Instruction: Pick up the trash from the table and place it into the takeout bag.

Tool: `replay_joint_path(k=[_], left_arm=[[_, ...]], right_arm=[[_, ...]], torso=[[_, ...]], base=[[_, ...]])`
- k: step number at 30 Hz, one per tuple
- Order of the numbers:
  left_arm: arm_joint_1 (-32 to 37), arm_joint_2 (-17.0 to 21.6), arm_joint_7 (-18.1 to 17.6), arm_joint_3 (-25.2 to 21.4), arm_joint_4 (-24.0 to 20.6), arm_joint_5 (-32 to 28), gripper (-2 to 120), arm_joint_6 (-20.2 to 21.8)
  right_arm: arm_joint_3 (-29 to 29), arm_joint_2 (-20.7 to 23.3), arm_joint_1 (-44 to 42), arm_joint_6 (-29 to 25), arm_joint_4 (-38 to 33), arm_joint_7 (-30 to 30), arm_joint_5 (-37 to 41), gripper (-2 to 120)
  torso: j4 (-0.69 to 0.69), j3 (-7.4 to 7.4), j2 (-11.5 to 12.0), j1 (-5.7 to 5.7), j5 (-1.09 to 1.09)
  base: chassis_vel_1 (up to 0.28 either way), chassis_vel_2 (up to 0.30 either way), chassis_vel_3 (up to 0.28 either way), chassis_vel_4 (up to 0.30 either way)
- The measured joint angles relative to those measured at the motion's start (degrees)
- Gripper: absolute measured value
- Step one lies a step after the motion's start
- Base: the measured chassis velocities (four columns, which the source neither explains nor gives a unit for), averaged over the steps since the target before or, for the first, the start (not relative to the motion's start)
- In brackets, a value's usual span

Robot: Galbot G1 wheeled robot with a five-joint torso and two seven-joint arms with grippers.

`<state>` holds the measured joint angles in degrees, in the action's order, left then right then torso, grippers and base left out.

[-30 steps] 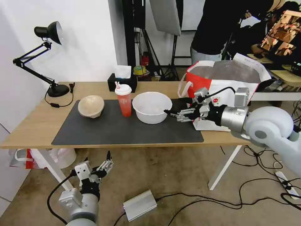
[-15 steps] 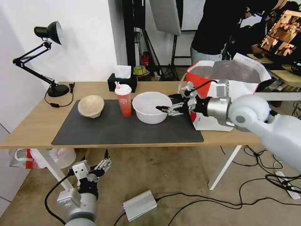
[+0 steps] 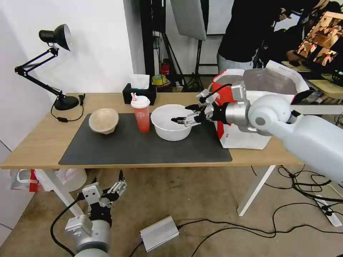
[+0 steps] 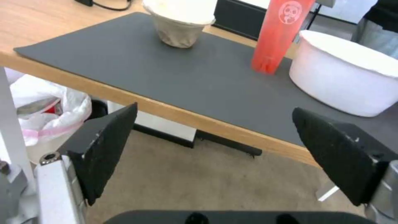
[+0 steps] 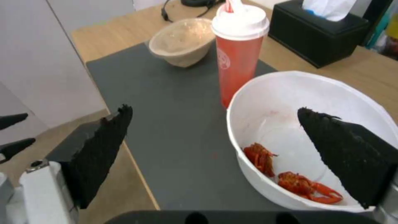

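1. Right gripper [image 3: 181,114]: centre of the head view, at the near-right rim of the large white bowl [image 3: 171,122]; fingers spread wide, nothing held. In the right wrist view, one finger pad [image 5: 348,155] over the bowl interior, the other pad [image 5: 101,149] outside the rim, over the mat.
2. Large white bowl: upright on the dark grey mat [image 3: 143,146], centre of frame, just left of the takeout bag [image 3: 250,103]. Red crayfish scraps [image 5: 290,174] on the bowl floor.
3. Red drink cup [image 3: 140,113]: upright with white lid and straw, just beside the white bowl on its left.
4. Beige bowl [image 3: 104,121]: left-centre of frame, upright on the mat, well apart from the cup.
5. Takeout bag: right of centre, standing open on the table [image 3: 39,146], foil lining visible.
6. Left gripper [image 3: 116,185]: lower left of frame, below the table edge, above the floor; fingers wide apart, empty.
7. Black tissue box [image 3: 138,93]: behind the cup, at the far table edge.
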<state>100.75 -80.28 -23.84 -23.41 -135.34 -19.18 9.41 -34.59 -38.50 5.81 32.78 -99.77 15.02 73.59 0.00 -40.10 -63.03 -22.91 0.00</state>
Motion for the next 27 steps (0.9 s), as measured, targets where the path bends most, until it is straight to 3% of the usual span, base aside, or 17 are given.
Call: replay_joint_path(k=[20, 27], left_arm=[[0.1, -0.5, 0.1, 0.2, 1.0, 0.9, 100, -0.8], [0.3, -0.3, 0.1, 0.0, 1.0, 1.3, 100, -1.0]], right_arm=[[-7.7, -5.1, 8.6, 3.2, 7.0, 3.5, -2.5, 100], [-10.3, -7.1, 10.3, 3.3, 11.1, 7.7, -6.7, 100]], torso=[[0.00, 0.00, 0.0, 0.00, -0.01], [0.00, 0.00, 0.0, 0.00, -0.01]], base=[[0.000, 0.000, 0.000, 0.000], [0.000, 0.000, 0.000, 0.000]])
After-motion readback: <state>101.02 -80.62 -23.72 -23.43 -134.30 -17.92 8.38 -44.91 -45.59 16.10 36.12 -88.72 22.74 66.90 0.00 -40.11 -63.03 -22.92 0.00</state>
